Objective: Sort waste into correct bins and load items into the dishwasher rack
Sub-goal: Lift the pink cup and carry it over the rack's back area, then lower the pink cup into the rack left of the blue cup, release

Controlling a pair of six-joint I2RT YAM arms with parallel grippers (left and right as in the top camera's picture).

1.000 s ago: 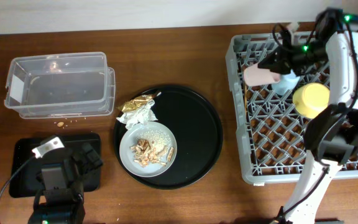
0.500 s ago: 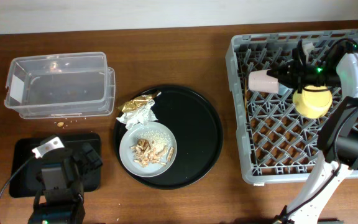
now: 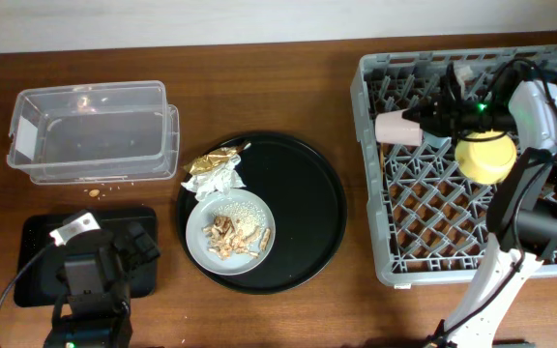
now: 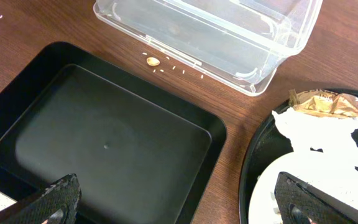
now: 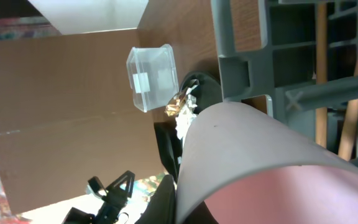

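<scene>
**Pink cup at the rack, waste not yet sorted**

Loading well along, sorting not begun, judging by how things lie.

In the rack (image 3: 424,222) already: the yellow bowl (image 3: 483,157) and, just beside it, what looks like the light-blue cup (image 3: 437,139), mostly hidden by the arm. Thin wooden sticks (image 5: 320,62) glimpsed between the rack bars from the right wrist, probably the chopsticks, though hard to be sure.

Right pincer (image 3: 424,123): pinched tight on the pink cup (image 3: 395,128), held on its side at the rack's left edge, toward the far corner. Cannot tell whether touching the rack or just clear of it.

Left pincer (image 4: 178,202): fingers wide apart, holding nothing, hovering over the shallow black tray (image 4: 104,143), with the clear tub (image 4: 216,31) just beyond.

Left to do:
- Setting the pink cup down among the pegs.
- All of the waste:
  - Gold wrapper (image 3: 211,160) and white tissue (image 3: 220,180), lying on the round black tray (image 3: 307,208) against the edge of the grey plate (image 3: 199,232).
  - Food scraps and rice (image 3: 232,235), on the plate itself.
  - A few crumbs (image 4: 153,61), on the surface (image 3: 259,87) by the tub.
- Last of all, most likely, the plate: emptied first, then over to the rack.
</scene>
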